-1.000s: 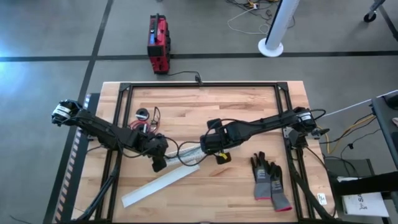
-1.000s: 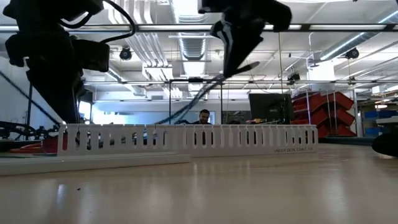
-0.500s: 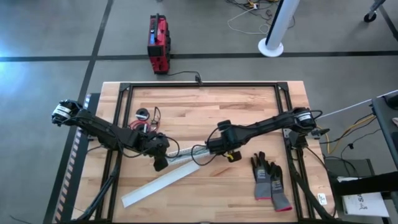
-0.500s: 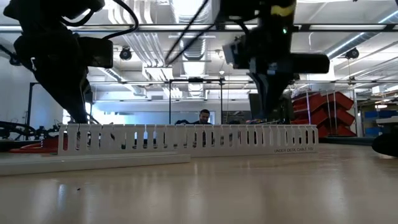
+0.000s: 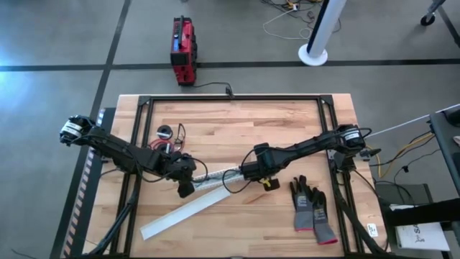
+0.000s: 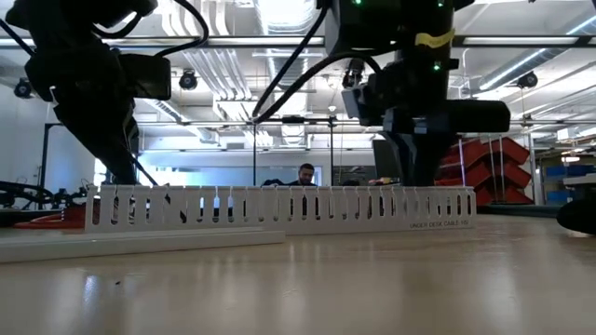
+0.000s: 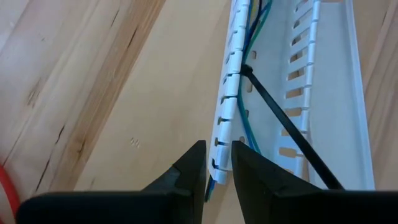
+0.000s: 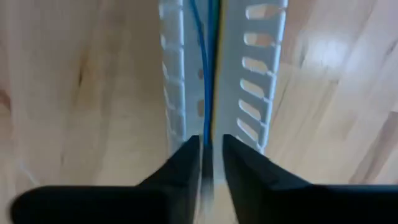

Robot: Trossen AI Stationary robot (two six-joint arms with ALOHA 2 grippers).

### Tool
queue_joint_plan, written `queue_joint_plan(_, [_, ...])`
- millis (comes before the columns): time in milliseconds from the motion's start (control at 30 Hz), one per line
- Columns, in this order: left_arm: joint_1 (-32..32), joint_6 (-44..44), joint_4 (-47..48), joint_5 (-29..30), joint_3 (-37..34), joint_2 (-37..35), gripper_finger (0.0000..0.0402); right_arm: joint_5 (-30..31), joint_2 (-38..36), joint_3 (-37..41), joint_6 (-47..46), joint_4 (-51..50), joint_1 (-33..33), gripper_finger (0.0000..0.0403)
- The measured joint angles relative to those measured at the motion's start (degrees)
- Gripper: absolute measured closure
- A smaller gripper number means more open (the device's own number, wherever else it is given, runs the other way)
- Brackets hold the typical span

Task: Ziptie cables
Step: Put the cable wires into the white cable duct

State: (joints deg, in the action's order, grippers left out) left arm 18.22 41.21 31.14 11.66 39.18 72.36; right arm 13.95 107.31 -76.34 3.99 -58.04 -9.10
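Left gripper (image 7: 217,171): fingers (image 7: 189,171) drawn to a narrow gap over the near end of one slotted side wall of the long white plastic slotted duct (image 7: 329,93). The wall end sits in the gap; whether the fingers actually pinch it, cannot tell.

Right gripper (image 8: 211,155): fingers (image 8: 186,163) also narrow, set over the duct's open channel at its other end. Thin wires run into the gap between them; a firm hold cannot be confirmed.

Cables (image 7: 249,37): thin blue, green and yellowish wires lie lengthwise inside the duct channel, straight ahead of both pairs of fingers. In the right wrist view blue and yellow strands (image 8: 208,56) run down the middle of the channel.

Black strap (image 7: 286,127): thin flat black strip crossing the duct at a slant, running from the cables over a slotted wall.

Wooden bench (image 5: 287,119): duct lies slantwise between the two grippers, left gripper (image 5: 185,188), right gripper (image 5: 248,173).

Grey-and-black gloves (image 5: 310,210): on the bench beside the right arm, well apart from its fingers.

Writing: small grey print on the duct wall (image 6: 442,223), low view; it begins 'UNDER DESK CABLE'.
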Motion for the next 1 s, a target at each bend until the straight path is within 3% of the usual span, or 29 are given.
queue_joint_plan(200, [0.0,0.02,0.01,0.0,0.0,0.0,0.0342,1.07,-0.85,-0.22,-1.08,-6.4,0.04,0.0262])
queue_joint_plan(367, [0.0,-0.03,-0.12,0.11,0.0,0.0,0.0342,1.1,-3.27,-0.17,-1.79,-6.55,0.04,0.0234])
queue_joint_plan(767, [0.0,-8.24,-0.68,2.9,3.28,-1.21,0.0342,1.07,-8.72,-0.02,-1.55,2.45,-1.9,0.0266])
queue_joint_plan(1000, [1.2,-12.48,0.79,6.51,6.16,-5.22,0.0342,-2.88,-8.03,3.24,-0.03,28.63,-4.23,0.0285])
